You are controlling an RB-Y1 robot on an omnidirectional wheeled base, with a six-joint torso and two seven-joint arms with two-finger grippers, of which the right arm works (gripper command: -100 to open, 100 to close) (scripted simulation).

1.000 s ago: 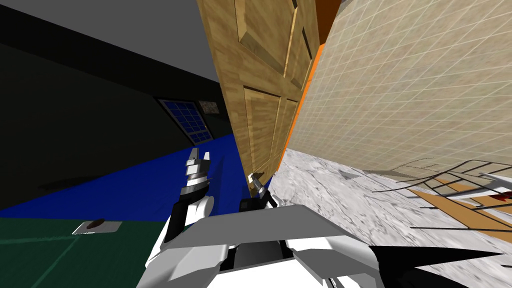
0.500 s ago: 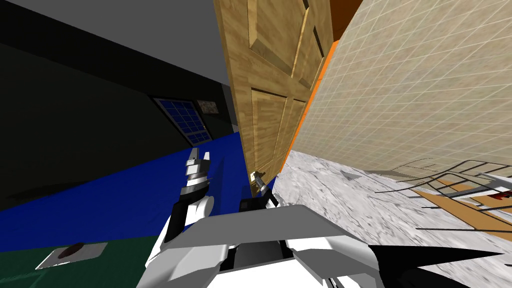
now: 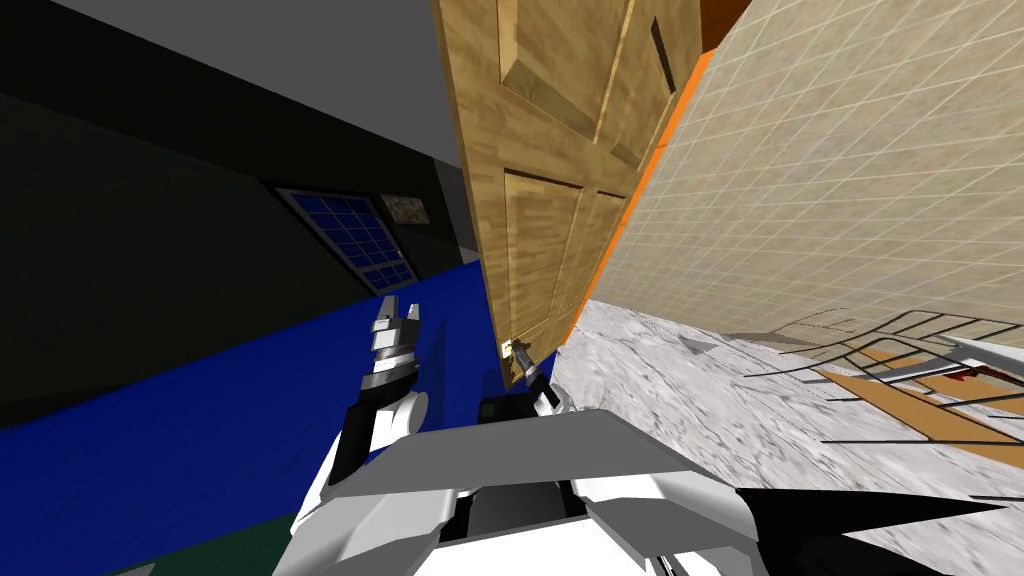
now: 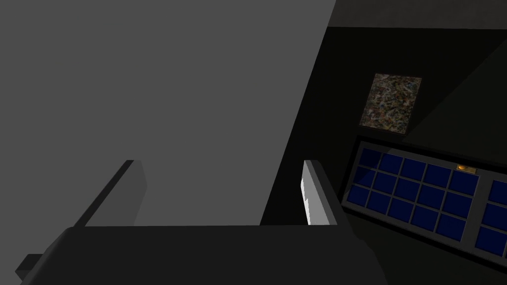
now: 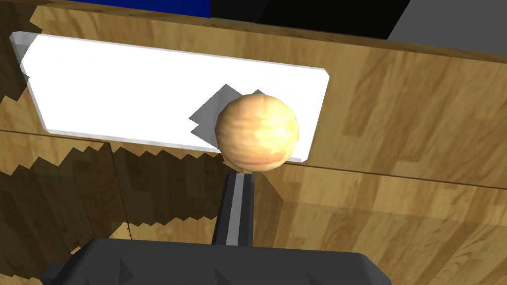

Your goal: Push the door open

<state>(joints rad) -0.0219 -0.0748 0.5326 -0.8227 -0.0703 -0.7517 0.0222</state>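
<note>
The wooden panelled door (image 3: 560, 210) stands just ahead, its free edge toward the blue floor (image 3: 220, 400) and its far side by an orange frame (image 3: 640, 200) and a tiled wall (image 3: 830, 200). Its round wooden knob (image 5: 257, 131) sits on a white plate (image 5: 124, 94) low on the door. The right gripper (image 5: 239, 179), fingers pressed together, reaches just under the knob, while the left gripper (image 3: 394, 318) is raised beside the door, fingers apart.
</note>
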